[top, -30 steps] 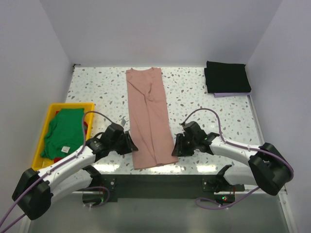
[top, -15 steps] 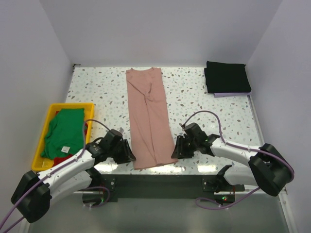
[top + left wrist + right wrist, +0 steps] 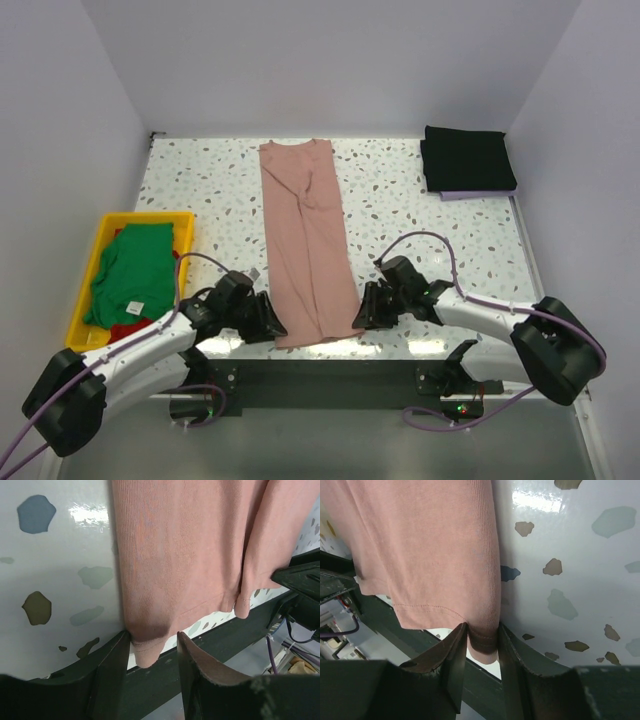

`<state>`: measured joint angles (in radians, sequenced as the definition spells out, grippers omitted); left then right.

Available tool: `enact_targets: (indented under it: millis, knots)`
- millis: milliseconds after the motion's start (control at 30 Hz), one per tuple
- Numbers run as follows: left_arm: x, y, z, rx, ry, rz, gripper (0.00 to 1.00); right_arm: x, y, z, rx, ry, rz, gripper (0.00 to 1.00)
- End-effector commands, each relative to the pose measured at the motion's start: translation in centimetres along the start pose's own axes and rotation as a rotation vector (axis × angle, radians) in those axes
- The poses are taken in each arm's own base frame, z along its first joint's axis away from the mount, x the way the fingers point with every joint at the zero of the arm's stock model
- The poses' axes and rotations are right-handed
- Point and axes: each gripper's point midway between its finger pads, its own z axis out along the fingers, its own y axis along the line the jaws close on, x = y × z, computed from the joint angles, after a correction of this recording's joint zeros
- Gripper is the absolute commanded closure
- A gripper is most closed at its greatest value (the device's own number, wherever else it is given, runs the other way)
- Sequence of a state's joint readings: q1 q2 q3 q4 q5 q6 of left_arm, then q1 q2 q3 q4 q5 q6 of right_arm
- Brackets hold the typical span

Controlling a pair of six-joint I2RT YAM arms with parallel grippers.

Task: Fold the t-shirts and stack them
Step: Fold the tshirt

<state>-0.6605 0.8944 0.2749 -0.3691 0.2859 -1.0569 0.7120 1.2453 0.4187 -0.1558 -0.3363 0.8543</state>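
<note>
While straddling the near hem corner of the pink t-shirt (image 3: 190, 555), partway open at the left gripper (image 3: 152, 635): cloth touching one finger, a sliver of space before the other (nothing clamped there). Over at the right gripper (image 3: 482, 626), drawn narrow onto the opposite hem corner, with bunched cloth filling the space between both fingers but not yet pinched there. Both sets of fingers low at the near edge of the speckled table (image 3: 400, 190), each corner of cloth lying just short of that edge. Between the two grippers, only the shirt's near hem. Ahead of both, the rest of the shirt folded into a long narrow strip, lying flat and running away toward the far wall. Out to the left gripper's left, a yellow bin (image 3: 85, 300) holding a green shirt (image 3: 135, 270) with a bit of red (image 3: 125, 330) under it. Far ahead and off to the right gripper's right, a black folded shirt (image 3: 467, 157) stacked on a lavender one (image 3: 460, 195), well apart from the pink strip.
</note>
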Motion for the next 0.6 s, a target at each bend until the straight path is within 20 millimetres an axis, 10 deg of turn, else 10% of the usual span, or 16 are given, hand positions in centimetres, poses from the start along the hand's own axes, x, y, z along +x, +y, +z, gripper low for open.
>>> enact_targets:
  millis: [0,300,567]
  knots:
    - [1.4,2.0,0.5,-0.064,0.045,-0.014,0.53,2.7,-4.7,0.2,0.167,0.064,0.035,0.65]
    - [2.1,1.8,0.7,-0.055,0.057,-0.018,1.0,2.2,-4.4,-0.5,0.162,0.04,-0.002,0.82]
    - [2.4,0.8,-0.5,-0.053,0.056,0.013,1.0,1.1,-2.9,-2.5,0.127,-0.023,-0.075,1.0]
